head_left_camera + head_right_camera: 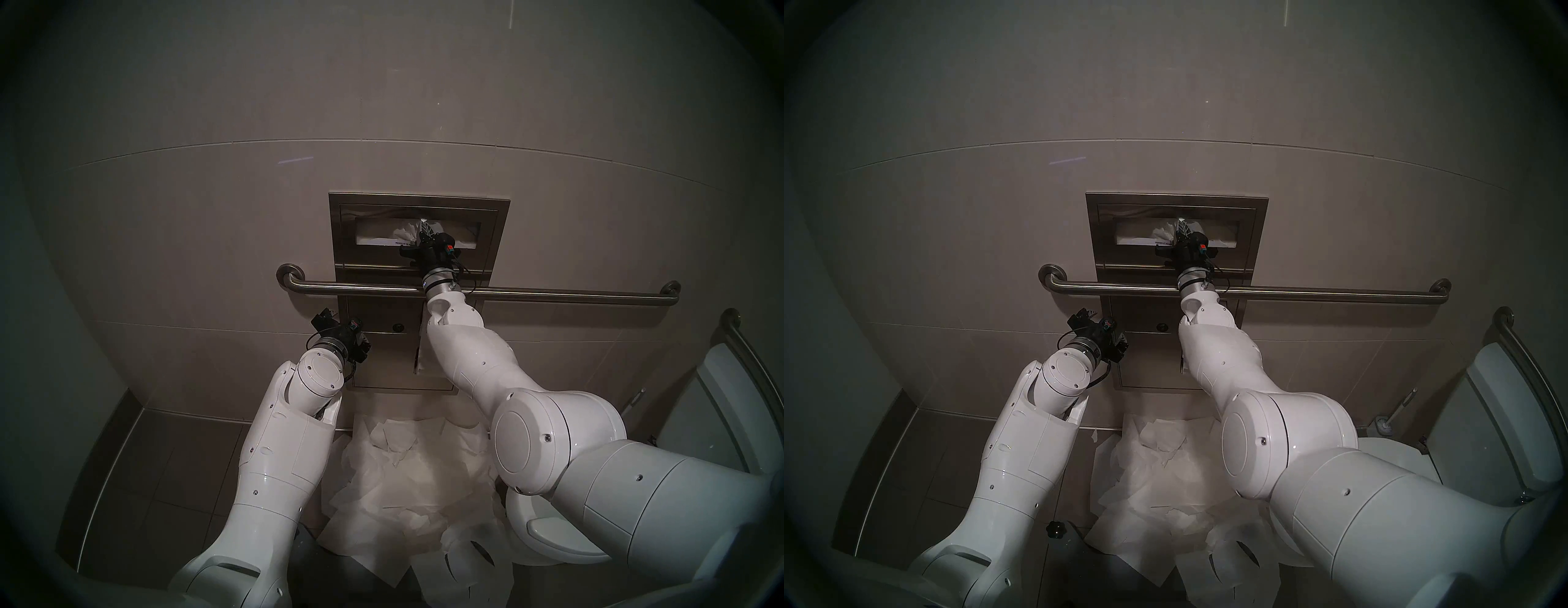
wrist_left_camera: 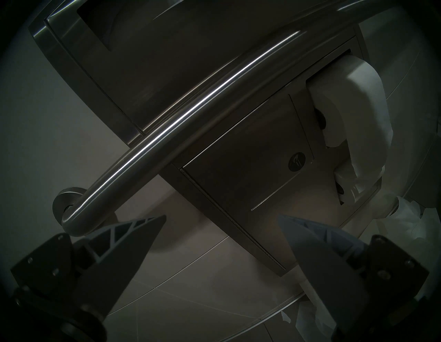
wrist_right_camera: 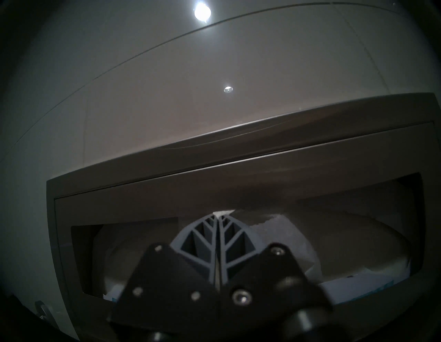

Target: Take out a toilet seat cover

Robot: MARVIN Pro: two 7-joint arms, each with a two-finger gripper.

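Observation:
A steel wall dispenser (image 1: pixel 418 204) has a wide slot with white tissue sheets inside. A crinkled toilet seat cover (image 1: pixel 405 232) bulges out of the slot's middle. My right gripper (image 1: pixel 425 229) is at the slot, above the grab bar. In the right wrist view its fingers (image 3: pixel 205 236) are pressed together, with a bit of the white seat cover (image 3: pixel 274 229) at their tips and beside them. My left gripper (image 1: pixel 344 329) is open and empty, lower left, in front of the dispenser's lower panel (image 2: pixel 243 152).
A steel grab bar (image 1: pixel 551 294) runs across the wall under the slot. A toilet paper roll (image 2: pixel 334 114) sits in the lower right of the panel. Several loose tissue sheets (image 1: pixel 407 475) lie piled on the floor. The toilet (image 1: pixel 547 530) stands at the right.

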